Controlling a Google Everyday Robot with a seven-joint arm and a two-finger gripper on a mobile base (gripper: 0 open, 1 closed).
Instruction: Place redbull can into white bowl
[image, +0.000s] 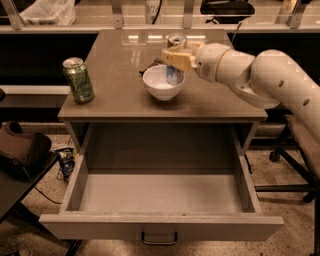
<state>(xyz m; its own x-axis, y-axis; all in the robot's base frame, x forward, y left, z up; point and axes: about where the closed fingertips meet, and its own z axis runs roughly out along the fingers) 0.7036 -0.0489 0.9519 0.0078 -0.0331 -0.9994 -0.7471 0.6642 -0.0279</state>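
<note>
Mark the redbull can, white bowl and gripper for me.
redbull can (176, 40): camera view, silver top.
white bowl (161, 89): camera view, front outer wall.
gripper (175, 58): camera view, between fingers clamping the can, above the bowl.

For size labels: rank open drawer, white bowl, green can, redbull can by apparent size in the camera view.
1. open drawer
2. white bowl
3. green can and redbull can: unsure, since the gripper, above the bowl, hides part of it.

Office or lab: rolling chair, long counter behind, drawer table; end effector above white bowl.
</note>
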